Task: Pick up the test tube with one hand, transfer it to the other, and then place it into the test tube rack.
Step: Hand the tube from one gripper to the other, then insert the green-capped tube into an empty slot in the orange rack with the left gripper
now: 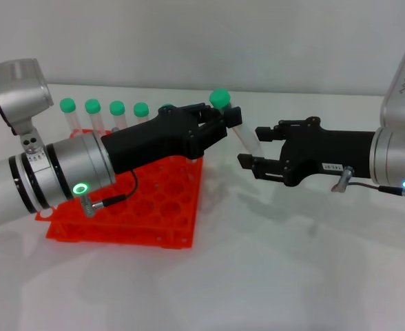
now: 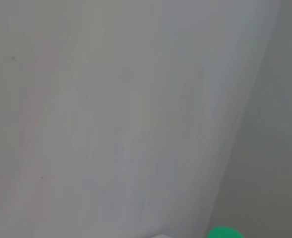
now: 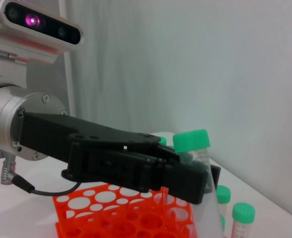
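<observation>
The test tube (image 1: 242, 136), clear with a green cap, hangs tilted in the air to the right of the orange-red rack (image 1: 154, 207). My left gripper (image 1: 220, 125), the one with the green ring, is shut on the tube just below its cap. My right gripper (image 1: 253, 147), with the white label, is open, and the tube's lower end lies between its spread fingers. The right wrist view shows the left gripper (image 3: 193, 176) clamped on the tube (image 3: 198, 156) above the rack (image 3: 111, 213). The tube's green cap (image 2: 224, 232) shows at the edge of the left wrist view.
Several other green-capped tubes (image 1: 92, 107) stand in the rack's back row, partly hidden by my left arm. More of them (image 3: 243, 214) show in the right wrist view. The rack sits on a white table (image 1: 292, 262) with a white wall behind.
</observation>
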{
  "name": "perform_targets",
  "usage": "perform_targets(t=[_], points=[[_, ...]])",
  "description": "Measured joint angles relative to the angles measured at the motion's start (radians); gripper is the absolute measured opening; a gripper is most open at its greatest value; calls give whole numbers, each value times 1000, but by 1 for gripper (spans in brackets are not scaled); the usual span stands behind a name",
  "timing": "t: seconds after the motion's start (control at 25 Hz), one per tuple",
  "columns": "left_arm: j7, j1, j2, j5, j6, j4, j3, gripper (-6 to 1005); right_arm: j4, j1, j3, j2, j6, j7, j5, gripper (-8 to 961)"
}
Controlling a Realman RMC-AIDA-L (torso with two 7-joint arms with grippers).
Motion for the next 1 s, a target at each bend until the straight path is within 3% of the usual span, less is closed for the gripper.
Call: perform_targets(t=[0.08, 0.2, 0.4, 0.64, 1.0], points=[[0, 0, -1, 0, -2, 0, 0, 208, 1, 0, 1, 0, -1, 0, 0, 438], [6, 3, -1, -1, -3, 1, -1, 209, 2, -6, 17, 1, -7, 0, -1, 677], [47, 40, 0, -5, -16, 24, -29, 210, 4, -39, 96, -1, -8, -8, -3, 764], [89, 142, -3, -27, -59, 105, -38, 212, 28, -61, 179, -1, -9, -10, -3, 868], [139, 217, -4, -81, -73, 112, -36, 215, 56, -59, 223, -1, -19, -11, -2, 863]])
